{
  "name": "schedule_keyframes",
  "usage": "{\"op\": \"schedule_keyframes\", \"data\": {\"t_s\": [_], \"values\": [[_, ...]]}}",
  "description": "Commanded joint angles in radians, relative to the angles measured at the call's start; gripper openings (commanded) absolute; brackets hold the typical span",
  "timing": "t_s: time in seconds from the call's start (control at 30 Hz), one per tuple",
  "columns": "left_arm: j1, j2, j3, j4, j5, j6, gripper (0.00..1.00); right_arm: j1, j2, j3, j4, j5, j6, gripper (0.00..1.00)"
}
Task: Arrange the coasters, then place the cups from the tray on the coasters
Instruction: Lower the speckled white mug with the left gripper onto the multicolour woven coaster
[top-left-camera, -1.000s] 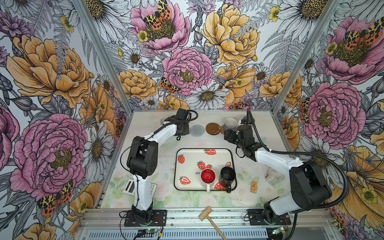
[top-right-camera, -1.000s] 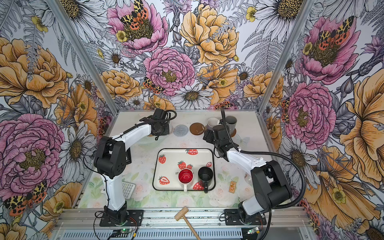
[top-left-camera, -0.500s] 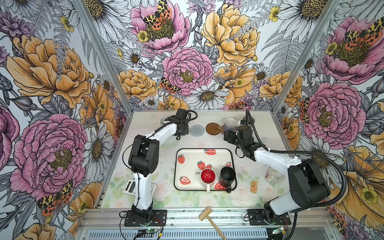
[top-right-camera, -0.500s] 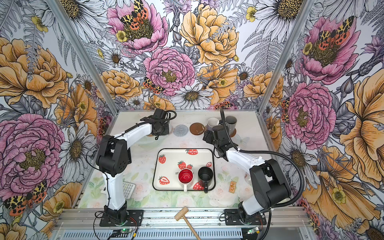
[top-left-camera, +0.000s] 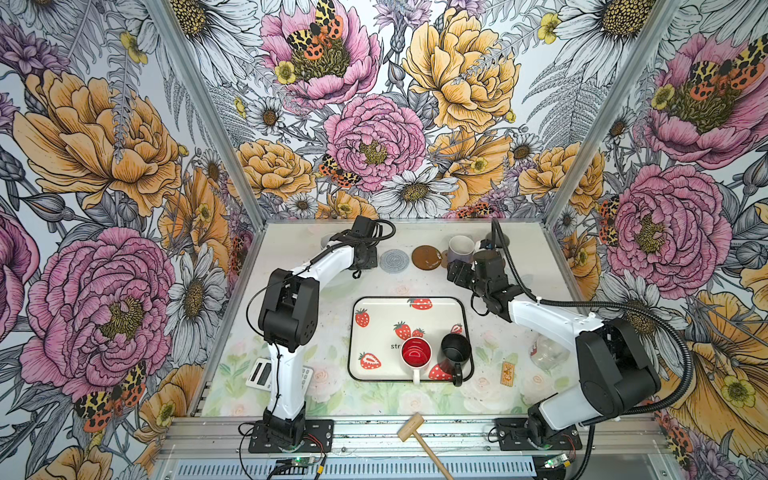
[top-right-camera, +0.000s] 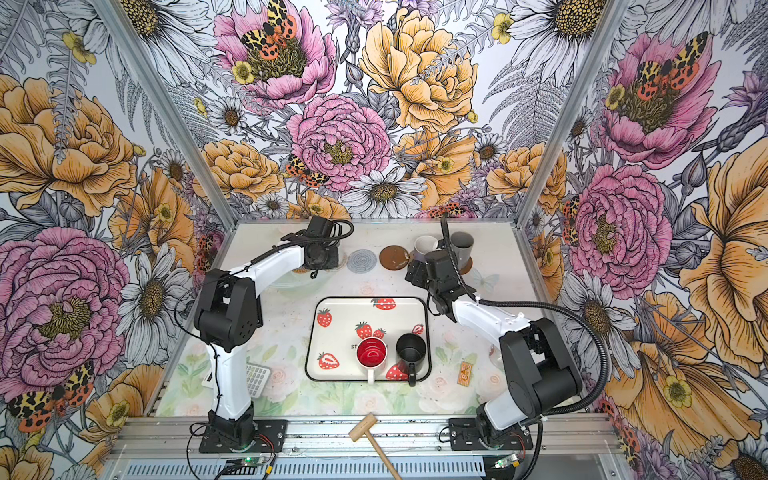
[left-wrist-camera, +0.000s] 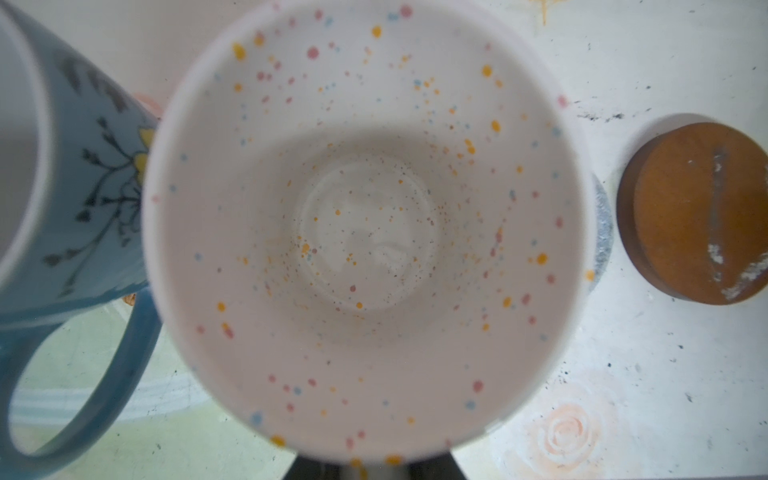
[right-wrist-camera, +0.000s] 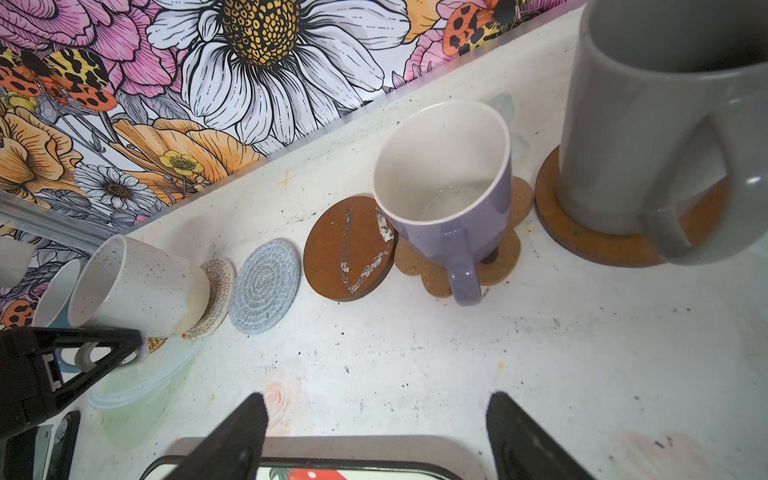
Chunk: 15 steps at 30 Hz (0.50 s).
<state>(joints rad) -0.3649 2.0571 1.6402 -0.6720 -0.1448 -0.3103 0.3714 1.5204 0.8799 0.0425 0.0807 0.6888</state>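
Observation:
Coasters line the table's far edge. My left gripper is shut on the handle of the white speckled cup, which rests on a beige woven coaster. A light blue cup stands right beside it. Further along lie a bare grey-blue woven coaster and a bare brown disc. The lavender cup sits on the paw coaster, the grey cup on another brown disc. My right gripper hangs open and empty over the tray's far rim. The red-inside cup and black cup stand on the tray.
A grey calculator lies front left behind the left arm. A wooden mallet rests on the front rail. A small orange card and a clear jar sit right of the tray. The back wall rises just behind the coasters.
The left arm has shifted very slightly to the right while holding the white cup. The right arm and its open gripper have barely moved.

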Motion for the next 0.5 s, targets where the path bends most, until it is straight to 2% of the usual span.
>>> {"op": "schedule_keyframes", "data": {"t_s": [0.0, 0.47], "values": [[0.014, -0.007, 0.042, 0.077, -0.029, 0.012, 0.0, -0.008, 0.012, 0.035, 0.006, -0.004, 0.004, 0.85], [0.02, 0.004, 0.053, 0.077, -0.017, 0.011, 0.0, -0.009, 0.013, 0.039, 0.002, -0.009, 0.001, 0.85]]}}
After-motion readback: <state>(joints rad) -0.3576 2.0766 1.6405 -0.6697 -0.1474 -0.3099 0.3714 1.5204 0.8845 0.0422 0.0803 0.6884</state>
